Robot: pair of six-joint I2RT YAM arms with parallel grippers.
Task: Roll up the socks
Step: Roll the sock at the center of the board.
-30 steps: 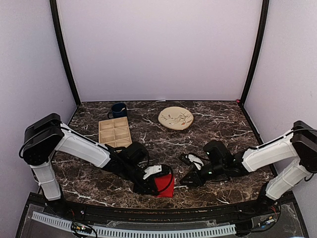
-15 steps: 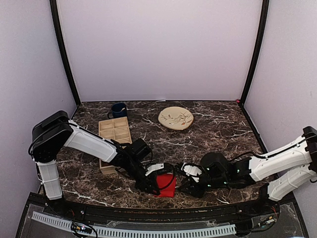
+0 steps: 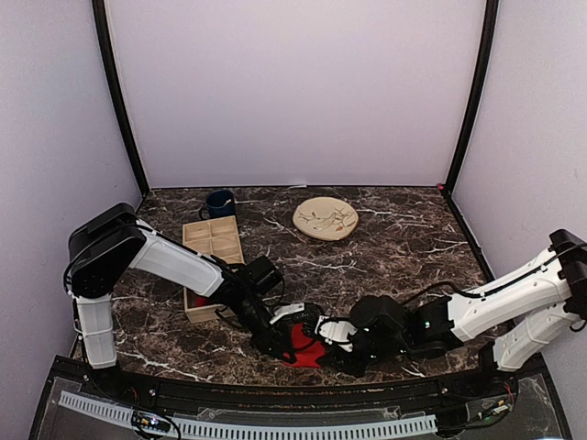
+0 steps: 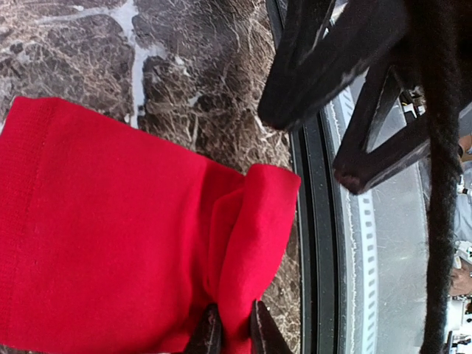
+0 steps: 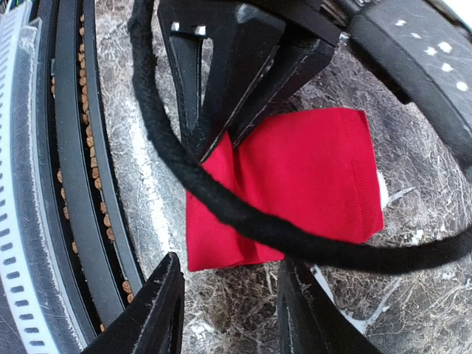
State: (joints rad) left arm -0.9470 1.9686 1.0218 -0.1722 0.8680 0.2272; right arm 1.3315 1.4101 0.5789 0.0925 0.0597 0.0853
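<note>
The socks (image 3: 307, 353), red and folded into a compact bundle, lie on the marbled desk (image 3: 394, 229) close to its near edge, between the two arms. The left pincer (image 4: 234, 335) is nearly closed, its tips nipping a raised fold on the side of the bundle nearest the desk's rim. The right pincer (image 5: 232, 310) has its fingers well apart and holds nothing. It sits low over the desk just beside the bundle, and the red fabric lies just ahead of its fingertips, not between them.
</note>
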